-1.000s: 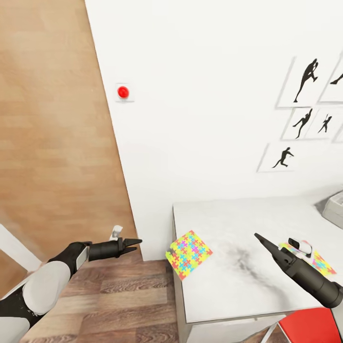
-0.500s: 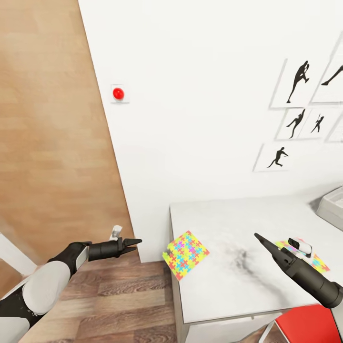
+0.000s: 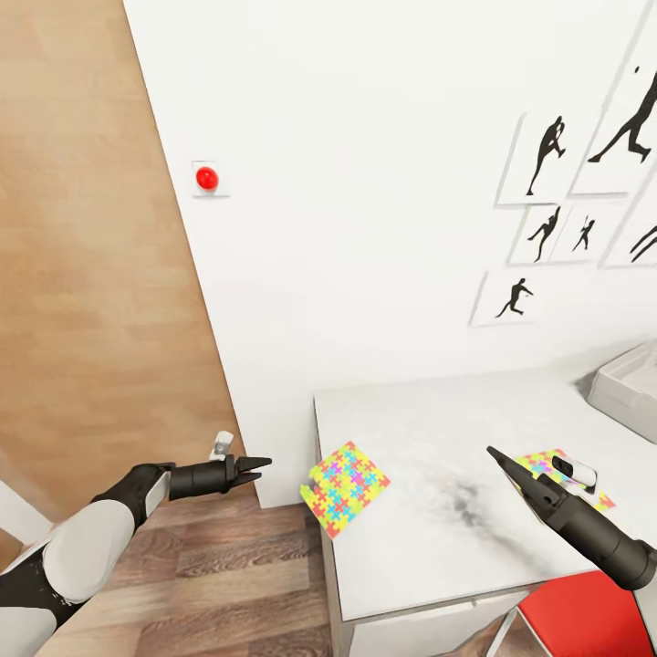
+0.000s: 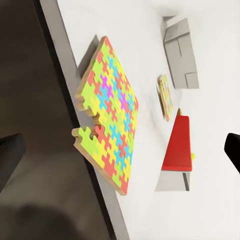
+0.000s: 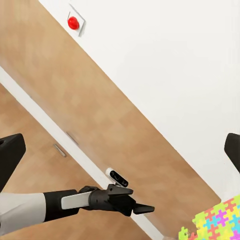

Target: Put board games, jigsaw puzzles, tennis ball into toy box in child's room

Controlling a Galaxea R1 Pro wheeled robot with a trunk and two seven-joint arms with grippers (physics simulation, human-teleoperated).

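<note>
White-grey counter [image 3: 438, 511] carries the thin, jagged-edged multicoloured jigsaw sheet [image 3: 345, 476] overhanging its corner at 9 o'clock, likely light, stiff and apt to slide, best pinched at that overhang; both empty hands, left [image 3: 258, 466] and right [image 3: 495, 453], look open.

We found no readable words, numbers or brand marks anywhere. The white-framed wall pictures [image 3: 547, 160] carried only black athlete silhouettes, and the round red wall button [image 3: 207, 177] bore no lettering.
</note>
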